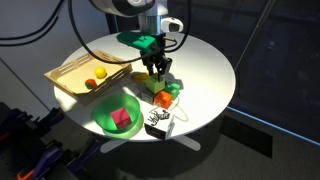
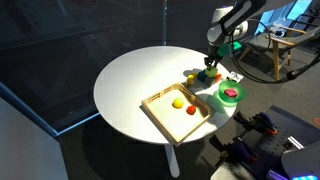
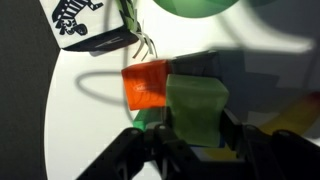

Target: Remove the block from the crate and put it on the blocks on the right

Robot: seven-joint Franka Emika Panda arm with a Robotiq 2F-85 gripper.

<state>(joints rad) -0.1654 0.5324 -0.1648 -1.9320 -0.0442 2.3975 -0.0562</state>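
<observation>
My gripper is shut on the block, a pale yellow-green cube held between both fingers. It rests on the blocks; an orange cube and a darker green one show beside it. In both exterior views the gripper is right above the cluster of blocks on the round white table. The block itself is visible below the fingers there. The light wooden crate lies apart from the gripper.
A small yellow item and a small red item lie in the crate. A green bowl holds a pink cube. A black-and-white patterned box stands beside the blocks near the table edge.
</observation>
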